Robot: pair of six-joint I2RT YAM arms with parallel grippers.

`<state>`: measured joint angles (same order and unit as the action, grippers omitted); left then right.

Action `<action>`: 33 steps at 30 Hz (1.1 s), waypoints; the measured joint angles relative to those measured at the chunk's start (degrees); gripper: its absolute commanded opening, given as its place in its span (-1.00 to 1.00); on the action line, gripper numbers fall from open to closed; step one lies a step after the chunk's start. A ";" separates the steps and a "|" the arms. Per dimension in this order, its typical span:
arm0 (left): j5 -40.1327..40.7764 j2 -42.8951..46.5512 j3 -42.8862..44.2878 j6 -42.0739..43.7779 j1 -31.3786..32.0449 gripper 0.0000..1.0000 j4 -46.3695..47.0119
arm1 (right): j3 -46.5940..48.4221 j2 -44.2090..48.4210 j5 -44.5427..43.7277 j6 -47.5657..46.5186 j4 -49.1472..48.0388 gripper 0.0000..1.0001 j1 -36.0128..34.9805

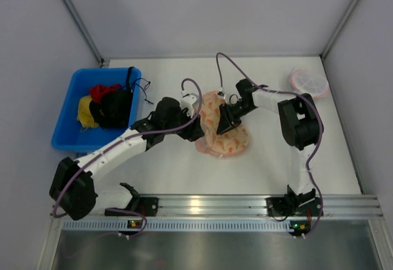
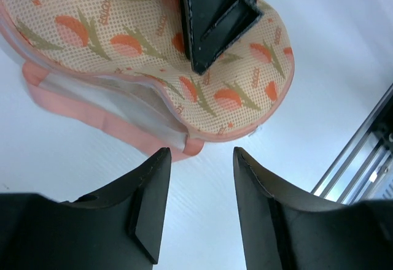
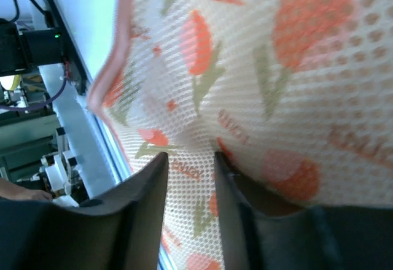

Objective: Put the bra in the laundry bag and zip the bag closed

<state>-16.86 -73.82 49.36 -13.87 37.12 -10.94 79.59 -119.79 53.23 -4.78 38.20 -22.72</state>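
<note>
The laundry bag [image 1: 224, 140], cream-peach mesh with orange prints and a pink edge, lies mid-table; it also shows in the left wrist view [image 2: 116, 37] and fills the right wrist view [image 3: 245, 67]. My left gripper [image 1: 195, 129] is open and empty, its tips [image 2: 201, 154] just off the bag's pink edge, where the zip side gapes. My right gripper [image 1: 229, 121] sits on top of the bag, its jaws narrow [image 3: 190, 156] with mesh fabric between them and a fold draped over one finger. Its black finger shows in the left wrist view [image 2: 215, 18]. The bra is not in view.
A blue bin [image 1: 67, 129] at the left holds red, yellow and black clothes. A small round pink-rimmed white mesh item [image 1: 309, 81] lies at the back right. A metal rail [image 1: 245, 205] runs along the near table edge, also showing in the left wrist view [image 2: 362, 153].
</note>
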 measured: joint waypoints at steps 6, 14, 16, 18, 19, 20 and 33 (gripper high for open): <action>1.68 3.56 -0.09 5.05 4.35 0.11 -6.88 | 0.35 8.74 0.52 6.36 0.09 0.10 1.01; 6.49 0.61 -2.34 -3.39 17.40 0.21 -5.77 | -13.94 27.17 0.20 15.47 -3.26 0.30 8.74; 8.11 -2.40 -2.62 -6.97 18.84 0.21 -4.00 | -19.78 28.22 -1.11 17.59 -4.28 0.48 11.58; 9.44 -5.64 -2.62 -9.99 19.61 0.22 -1.86 | -25.77 28.59 -2.89 20.02 -4.87 0.52 14.01; 10.03 -7.04 -2.62 -11.19 19.85 0.21 -0.79 | -28.48 28.85 -3.48 21.29 -5.35 0.53 14.84; 10.71 -8.61 -2.62 -12.50 20.13 0.22 0.35 | -30.73 29.33 -4.13 22.38 -6.05 0.54 15.50; 14.19 -15.78 -6.32 -21.11 20.68 0.11 15.93 | -38.34 27.10 -2.19 30.93 -19.52 0.27 16.11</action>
<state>-2.68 -89.60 43.05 -34.98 57.80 4.99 41.25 -92.68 51.05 26.15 18.68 -6.61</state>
